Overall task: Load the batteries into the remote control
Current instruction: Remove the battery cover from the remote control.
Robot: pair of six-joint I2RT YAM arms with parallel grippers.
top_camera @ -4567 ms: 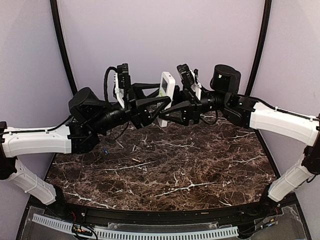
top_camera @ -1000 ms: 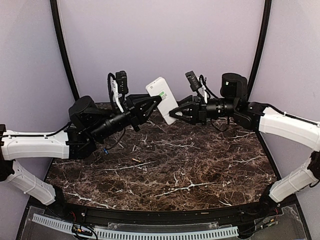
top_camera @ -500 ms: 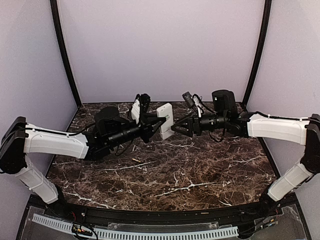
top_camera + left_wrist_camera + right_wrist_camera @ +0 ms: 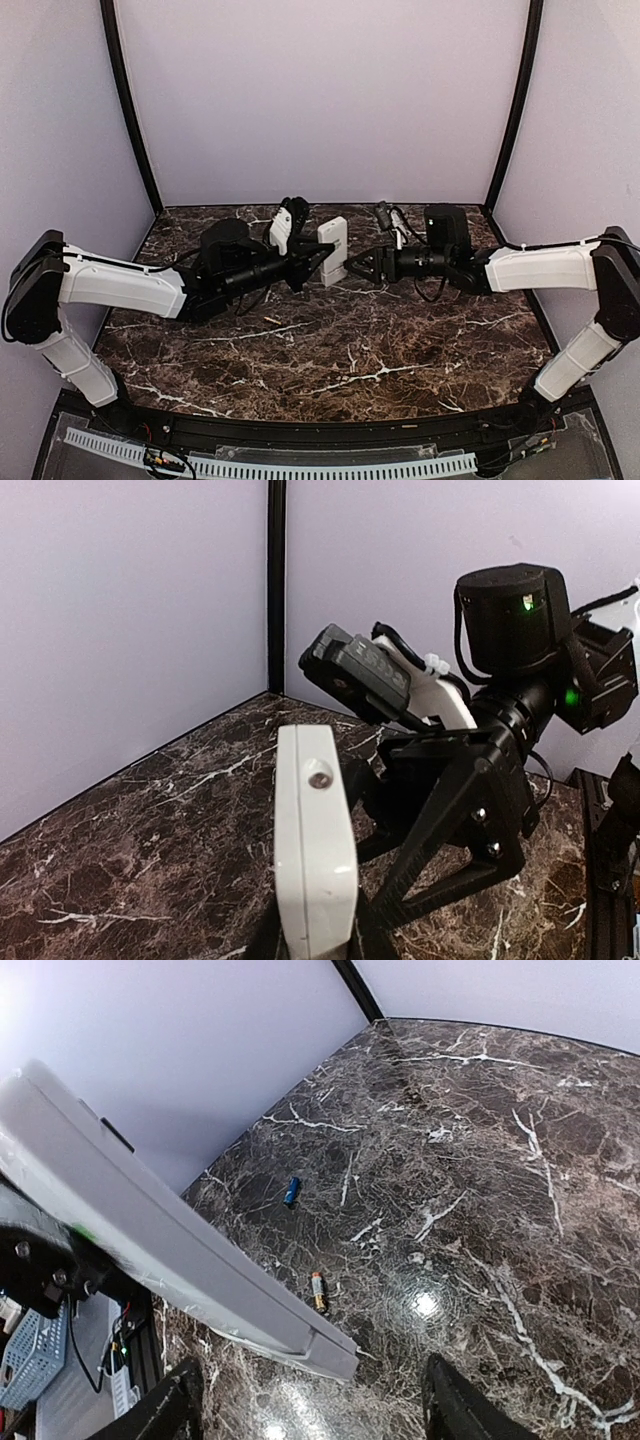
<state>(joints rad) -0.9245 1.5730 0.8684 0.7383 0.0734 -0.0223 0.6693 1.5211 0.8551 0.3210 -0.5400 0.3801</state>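
Note:
The white remote control (image 4: 333,250) is held on end well above the marble table (image 4: 400,350). My left gripper (image 4: 318,258) is shut on its middle; the left wrist view shows its narrow edge (image 4: 315,840) rising between my fingers. My right gripper (image 4: 352,268) is open beside the remote. In the right wrist view the remote (image 4: 150,1230) slants across the left, its end between the spread fingers (image 4: 170,1415). The bluish battery (image 4: 291,1191) and the pale tan battery (image 4: 318,1290) lie loose on the table. The tan one also shows in the top view (image 4: 271,320).
Purple walls close in the back and both sides, with black posts (image 4: 128,110) at the back corners. The right arm's wrist and camera (image 4: 510,620) sit to the right of the remote. A white slotted strip (image 4: 270,465) runs along the near edge.
Both arms have come down and stretched forward, bringing the remote from high in the air to lower down, still well above the table. The batteries have not moved.

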